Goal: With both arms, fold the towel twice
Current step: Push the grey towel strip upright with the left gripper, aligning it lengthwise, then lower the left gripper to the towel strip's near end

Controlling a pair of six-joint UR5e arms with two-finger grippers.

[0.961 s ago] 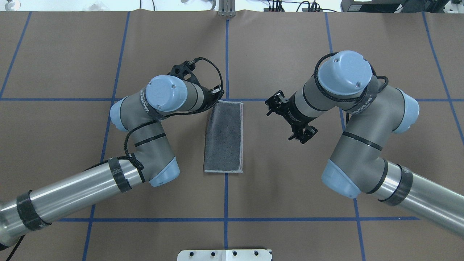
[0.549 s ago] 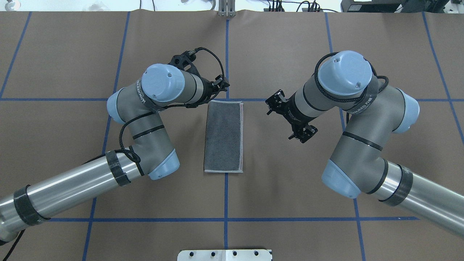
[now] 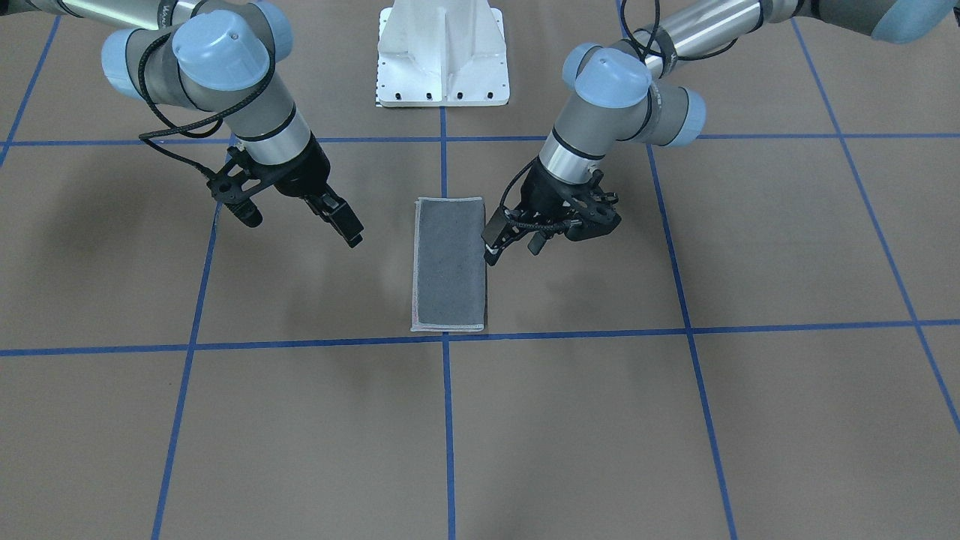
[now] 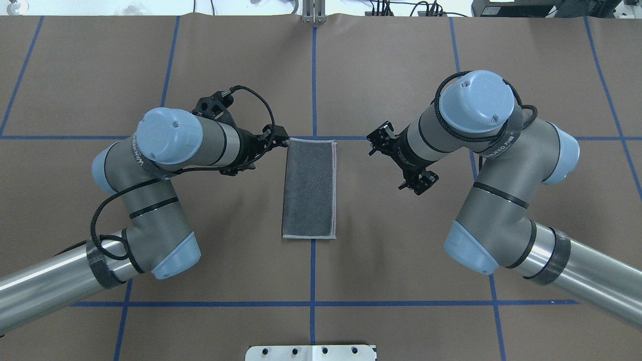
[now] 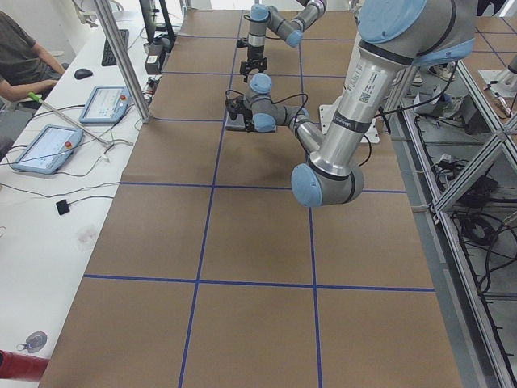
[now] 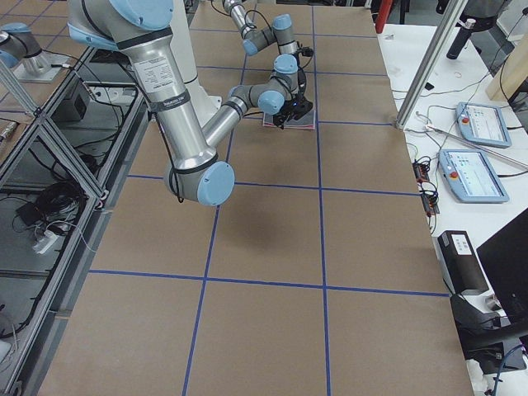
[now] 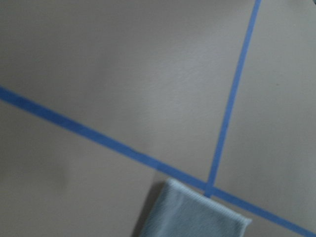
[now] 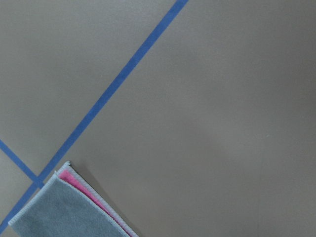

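Note:
The towel (image 4: 308, 189) lies flat in the middle of the table, folded once into a narrow strip, dark grey face up, light stitched edge around it. In the front view the towel (image 3: 450, 264) runs lengthwise away from the robot. The right wrist view shows a pink layer at the towel's corner (image 8: 64, 207). My left gripper (image 3: 489, 251) hovers just beside the strip's left long edge, near its far corner, open and holding nothing. My right gripper (image 3: 352, 232) hangs off the other side, clear of the cloth, fingers wide apart and empty.
Brown paper marked with blue tape lines (image 4: 313, 75) covers the table. The white pedestal base (image 3: 442, 56) stands at the robot's side. In the left side view a person sits at a side bench with tablets (image 5: 40, 148).
The towel's far left corner, lifted at the left gripper a second ago, now lies flat. The left arm has pulled back toward its own side. The right arm has barely shifted.

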